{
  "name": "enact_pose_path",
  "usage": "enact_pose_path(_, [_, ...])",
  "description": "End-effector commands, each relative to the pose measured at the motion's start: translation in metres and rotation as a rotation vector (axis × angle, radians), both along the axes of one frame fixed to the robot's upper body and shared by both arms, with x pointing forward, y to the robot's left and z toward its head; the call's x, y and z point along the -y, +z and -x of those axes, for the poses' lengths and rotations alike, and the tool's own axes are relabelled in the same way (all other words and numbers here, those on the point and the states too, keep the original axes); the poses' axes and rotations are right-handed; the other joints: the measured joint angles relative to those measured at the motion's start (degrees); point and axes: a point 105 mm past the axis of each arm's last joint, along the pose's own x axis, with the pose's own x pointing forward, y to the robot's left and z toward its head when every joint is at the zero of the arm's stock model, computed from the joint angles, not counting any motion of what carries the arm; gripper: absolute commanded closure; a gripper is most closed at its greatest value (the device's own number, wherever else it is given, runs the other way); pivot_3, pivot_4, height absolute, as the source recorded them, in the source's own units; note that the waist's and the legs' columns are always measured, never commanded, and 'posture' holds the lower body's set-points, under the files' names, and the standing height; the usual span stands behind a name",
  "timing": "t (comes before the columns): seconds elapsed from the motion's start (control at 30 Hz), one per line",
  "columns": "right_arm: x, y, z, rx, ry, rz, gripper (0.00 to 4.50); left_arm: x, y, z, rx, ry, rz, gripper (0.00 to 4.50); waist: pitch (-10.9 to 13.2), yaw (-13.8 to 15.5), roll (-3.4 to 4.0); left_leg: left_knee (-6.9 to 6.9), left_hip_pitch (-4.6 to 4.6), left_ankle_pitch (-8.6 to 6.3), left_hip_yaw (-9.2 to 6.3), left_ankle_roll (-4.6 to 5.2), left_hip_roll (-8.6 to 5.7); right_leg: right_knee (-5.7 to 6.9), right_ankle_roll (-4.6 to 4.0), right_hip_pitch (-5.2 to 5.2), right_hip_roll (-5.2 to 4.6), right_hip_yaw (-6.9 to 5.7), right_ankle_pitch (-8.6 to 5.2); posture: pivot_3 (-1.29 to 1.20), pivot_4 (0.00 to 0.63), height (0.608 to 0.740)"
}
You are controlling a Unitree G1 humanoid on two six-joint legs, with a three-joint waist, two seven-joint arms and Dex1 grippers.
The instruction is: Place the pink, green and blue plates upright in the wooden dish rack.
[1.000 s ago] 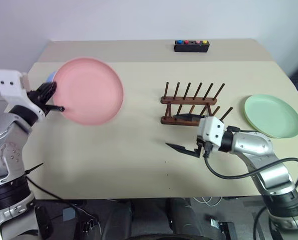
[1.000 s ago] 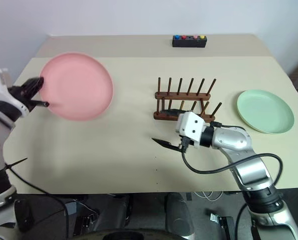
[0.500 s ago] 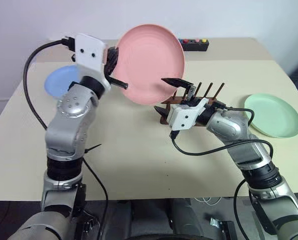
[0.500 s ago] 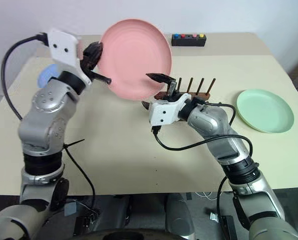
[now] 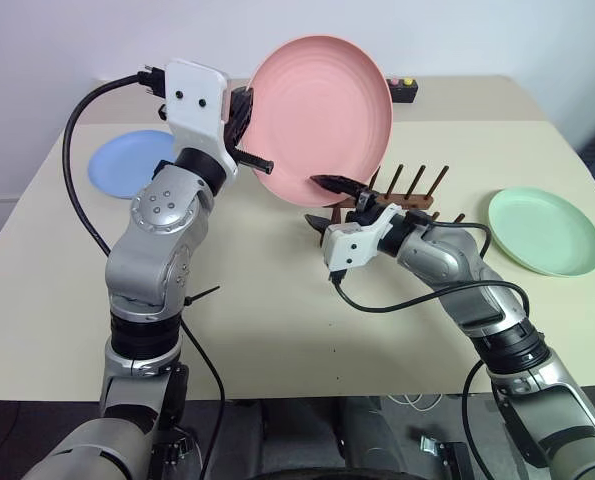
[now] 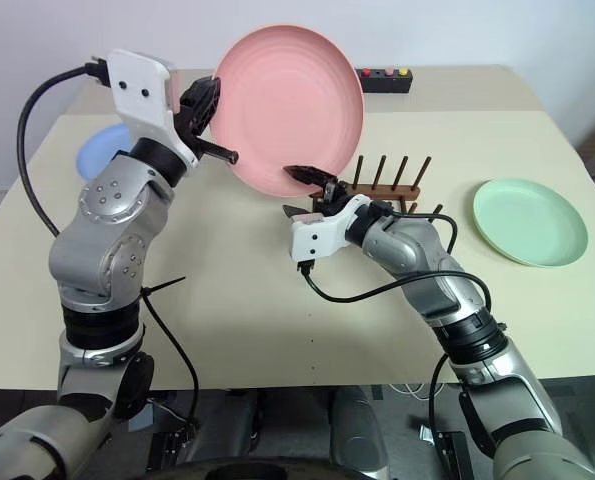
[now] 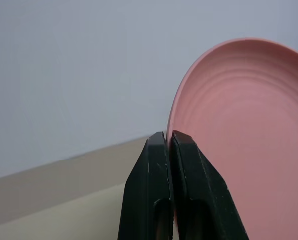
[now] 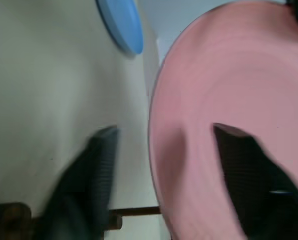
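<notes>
Left gripper [image 6: 209,112] is clamping the left rim of the pink plate [image 6: 289,108], holding it tilted up off the table [image 6: 277,330], its hollow facing the camera. Right gripper [image 6: 307,192] is reaching in at the plate's lower edge, fingers apart, one finger [image 6: 307,175] lying over the rim, the other [image 6: 295,211] below it. Rack [image 6: 385,188] is standing just behind the right gripper, partly hidden. Blue plate [image 6: 102,148] is lying flat at the left, behind the left arm. Green plate [image 6: 529,221] is lying flat at the right. Black button box [image 6: 382,79] is sitting at the far edge.
</notes>
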Motion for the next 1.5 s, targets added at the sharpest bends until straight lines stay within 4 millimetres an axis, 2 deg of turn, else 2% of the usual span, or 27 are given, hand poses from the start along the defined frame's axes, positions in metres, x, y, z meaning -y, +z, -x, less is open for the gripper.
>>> enact_pose_path(0.03, [-0.002, 0.014, 0.0, 0.072, 0.004, -0.005, 3.28, 0.001, 0.019, 0.011, 0.073, -0.024, 0.024, 4.5, 0.0, 0.0, 0.0, 0.0, 0.0, 0.0, 0.0, 0.0, 0.0, 0.0, 0.0, 0.0, 0.0, 0.0, 0.0, 0.0, 0.15, 0.74])
enact_pose_path(0.1, [-0.001, 0.014, -0.001, 0.082, -0.004, -0.003, 4.26, 0.002, 0.019, 0.012, 0.071, -0.033, 0.025, 4.5, 0.0, 0.0, 0.0, 0.0, 0.0, 0.0, 0.0, 0.0, 0.0, 0.0, 0.0, 0.0, 0.0, 0.0, 0.0, 0.0, 0.15, 0.74])
enact_pose_path(0.13, [0.0, 0.015, -0.001, 0.086, -0.006, -0.002, 4.42, 0.003, 0.019, 0.012, 0.07, -0.037, 0.024, 4.5, 0.0, -0.1, 0.0, 0.0, 0.0, 0.0, 0.0, 0.0, 0.0, 0.0, 0.0, 0.0, 0.0, 0.0, 0.0, 0.0, 0.15, 0.74])
enact_pose_path(0.4, [0.001, 0.015, -0.002, 0.105, -0.009, 0.012, 4.42, 0.009, 0.018, 0.013, 0.052, -0.073, 0.066, 4.5, 0.0, 0.0, 0.0, 0.01, 0.0, 0.0, 0.0, -0.01, 0.0, 0.0, 0.0, 0.0, 0.0, 0.0, 0.0, 0.0, 0.15, 0.74])
enact_pose_path(0.47, [0.002, 0.015, -0.001, 0.11, -0.01, 0.014, 4.5, 0.008, 0.021, 0.016, 0.057, -0.1, 0.107, 3.88, 0.0, 0.0, 0.0, 0.01, 0.0, 0.0, 0.0, -0.01, 0.0, 0.0, 0.0, 0.0, 0.0, 0.0, 0.0, 0.0, 0.15, 0.74])
enact_pose_path(0.57, [0.005, 0.019, -0.001, 0.135, -0.015, 0.024, 4.5, -0.005, 0.043, 0.027, 0.139, -0.158, 0.295, 2.76, 0.0, 0.0, -0.01, 0.01, -0.01, 0.0, 0.0, -0.01, 0.0, -0.01, 0.0, 0.0, 0.0, 0.0, 0.0, 0.0, 0.15, 0.74])
enact_pose_path(0.6, [0.006, 0.021, -0.001, 0.143, -0.016, 0.025, 4.5, -0.012, 0.049, 0.028, 0.161, -0.151, 0.344, 2.09, 0.0, 0.0, -0.02, 0.01, -0.01, 0.0, 0.0, -0.01, 0.0, -0.01, 0.0, 0.0, 0.0, 0.0, 0.0, 0.0, 0.15, 0.74])
enact_pose_path(0.73, [0.009, 0.027, -0.002, 0.172, -0.021, 0.022, 4.5, -0.039, 0.064, 0.027, 0.217, -0.094, 0.489, 0.05, 0.0, -0.1, -0.02, 0.01, 0.01, 0.01, 0.0, -0.01, 0.0, 0.0, -0.01, 0.0, 0.0, 0.0, 0.0, 0.0, 0.15, 0.74])
enact_pose_path(0.8, [0.013, 0.036, -0.002, 0.216, -0.026, 0.016, 4.5, -0.057, 0.07, 0.027, 0.253, -0.05, 0.525, 0.05, 0.0, 0.0, -0.02, 0.01, 0.01, 0.01, 0.0, -0.01, 0.0, -0.01, -0.01, 0.01, 0.0, 0.0, 0.0, 0.0, 0.15, 0.74])
enact_pose_path(0.9, [0.02, 0.053, 0.0, 0.27, -0.031, 0.001, 4.5, -0.072, 0.066, 0.024, 0.255, 0.013, 0.473, 0.05, 0.0, 0.0, -0.02, 0.02, 0.0, 0.01, 0.0, -0.02, 0.0, -0.02, 0.0, 0.01, 0.01, 0.0, 0.0, 0.0, 0.15, 0.74])
enact_pose_path(1.03, [0.039, 0.079, 0.006, 0.261, -0.042, -0.128, 4.5, -0.084, 0.045, 0.013, 0.198, 0.092, 0.34, 0.05, 0.0, 0.1, -0.03, 0.01, 0.0, 0.01, 0.0, -0.02, -0.01, -0.03, 0.0, 0.04, 0.0, 0.0, 0.0, 0.0, 0.15, 0.74])
enact_pose_path(1.13, [0.066, 0.103, 0.017, 0.069, -0.014, -0.426, 4.5, -0.081, -0.008, 0.002, 0.05, 0.103, 0.121, 0.05, 0.0, 0.0, 0.01, -0.02, 0.01, 0.01, 0.0, -0.01, -0.01, -0.03, 0.0, 0.06, 0.0, 0.01, 0.0, 0.0, 0.15, 0.74])
enact_pose_path(1.17, [0.072, 0.107, 0.019, 0.022, -0.002, -0.49, 4.5, -0.079, -0.02, 0.001, 0.021, 0.096, 0.079, 0.05, 0.0, 0.0, 0.01, -0.03, 0.02, 0.0, 0.0, 0.0, 0.0, -0.01, -0.01, 0.06, 0.0, 0.02, 0.0, 0.0, 0.15, 0.74])
enact_pose_path(1.2, [0.075, 0.108, 0.021, -0.004, 0.002, -0.521, 4.5, -0.078, -0.026, 0.001, 0.009, 0.091, 0.058, 0.05, 0.0, 0.0, 0.01, -0.04, 0.02, 0.0, -0.01, 0.0, 0.0, -0.01, -0.01, 0.06, 0.0, 0.02, 0.0, 0.0, 0.15, 0.74])
enact_pose_path(1.33, [0.109, 0.112, 0.036, -0.287, 0.064, -0.781, 4.5, -0.062, -0.088, 0.005, -0.143, -0.008, -0.112, 0.05, 0.0, 0.2, 0.01, 0.0, 0.01, 0.0, -0.05, 0.01, 0.01, 0.0, -0.04, 0.09, 0.0, 0.0, 0.01, 0.0, 0.15, 0.74])
enact_pose_path(1.5, [0.126, 0.1, 0.053, -0.54, 0.132, -0.939, 4.5, -0.046, -0.128, 0.021, -0.257, -0.166, -0.154, 0.05, 0.0, 0.2, 0.06, -0.03, 0.03, -0.02, -0.04, 0.04, 0.02, 0.0, -0.06, 0.09, 0.01, 0.0, 0.0, 0.0, 0.15, 0.74])
